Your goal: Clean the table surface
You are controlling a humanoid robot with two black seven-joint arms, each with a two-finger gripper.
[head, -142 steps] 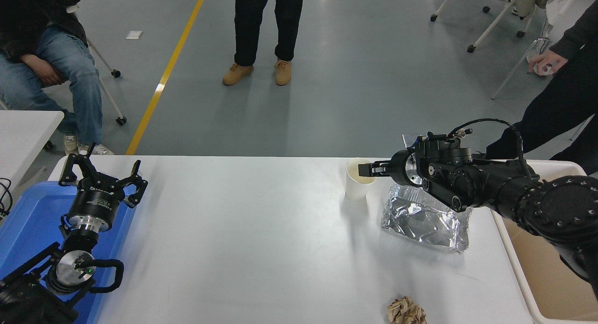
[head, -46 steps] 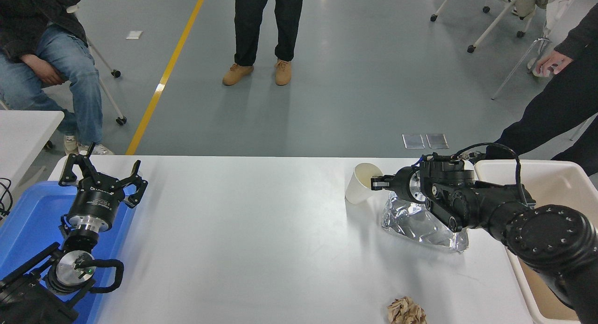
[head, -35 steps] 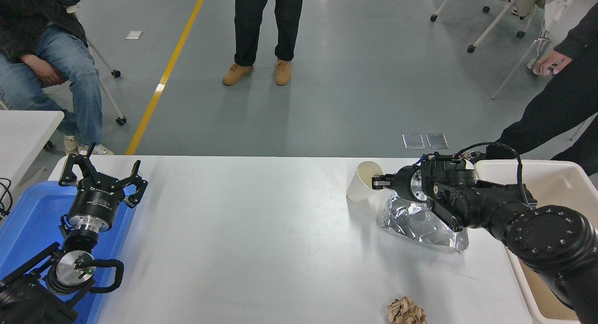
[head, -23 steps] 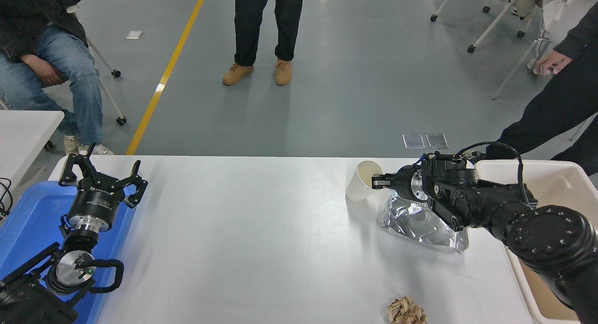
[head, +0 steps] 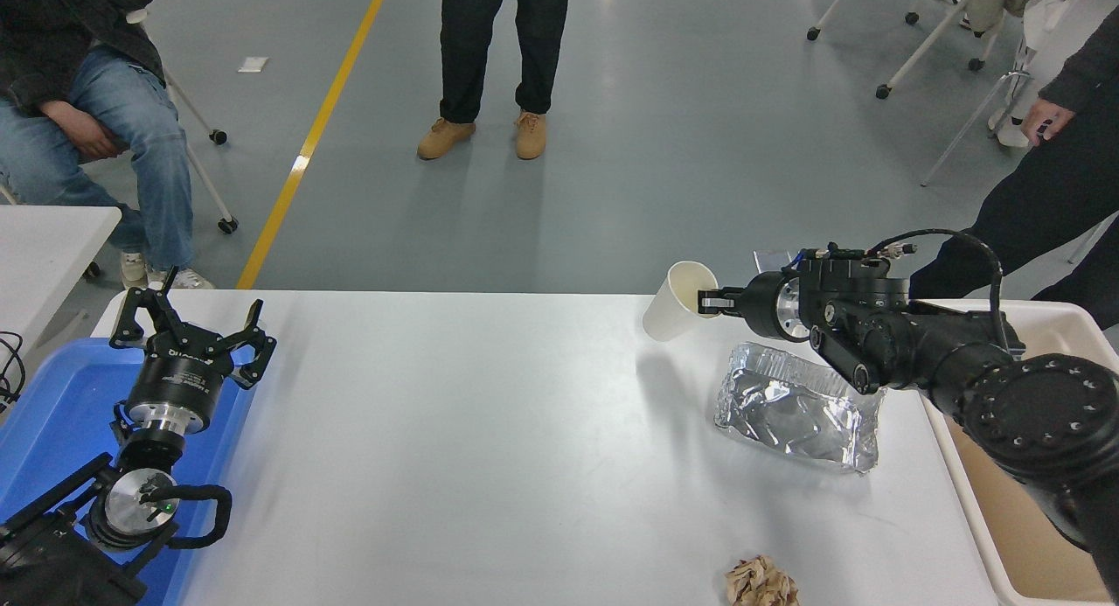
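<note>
Above the crinkled foil tray (head: 797, 407), your right hand (head: 710, 301) pinches a smooth white paper cup's (head: 671, 302) rim, tilted, off the matte desk (head: 472, 431).

Right claw (head: 710, 302) lifted tilted paper cup (head: 671, 302) off table surface (head: 472, 431).

No legible text anywhere. Only candidate: small pale lettering on the collar of the left gripper (head: 188, 333), just behind its spread fingers (head: 253, 344), too small and blurred to read. Right gripper (head: 710, 302) pinches the rim of a white paper cup (head: 671, 301); no print shows on the cup wall near the fingertips. No marks on the foil tray (head: 797, 407) below that gripper, nor on the table surface (head: 455, 431).
</note>
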